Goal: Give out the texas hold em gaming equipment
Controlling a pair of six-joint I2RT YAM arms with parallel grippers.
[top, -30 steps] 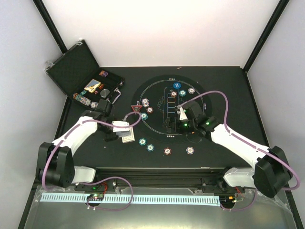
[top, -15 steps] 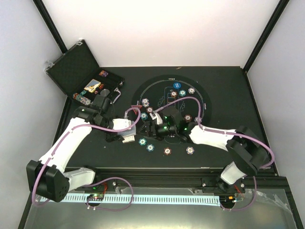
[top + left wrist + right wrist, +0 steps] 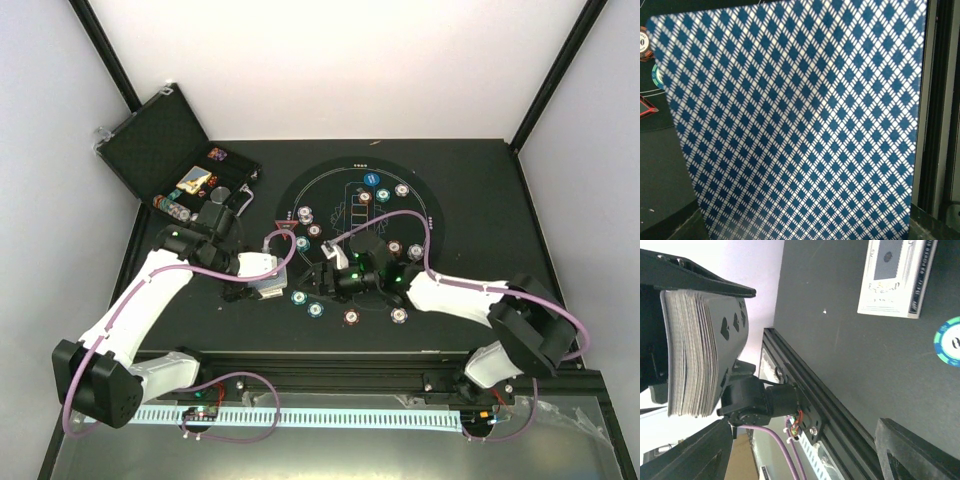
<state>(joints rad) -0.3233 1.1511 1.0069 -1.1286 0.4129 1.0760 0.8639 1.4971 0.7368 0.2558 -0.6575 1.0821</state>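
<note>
My left gripper is shut on a deck of playing cards, held off the table left of the round mat. Its top card's blue diamond back fills the left wrist view and hides the fingers. My right gripper is open and empty, pointing left at the deck with a gap between them; its fingers frame the right wrist view. Poker chips lie spread around the mat, with teal ones near both grippers. A red triangle marker and a blue disc lie on the mat.
The open black case stands at the back left with more chips inside. A white printed card box lies flat on the table under the left gripper. The table's front rail runs close below the grippers.
My right gripper has swung left and nearer, from the mat's middle to just right of the deck. My left arm has shifted slightly with the deck still held.
</note>
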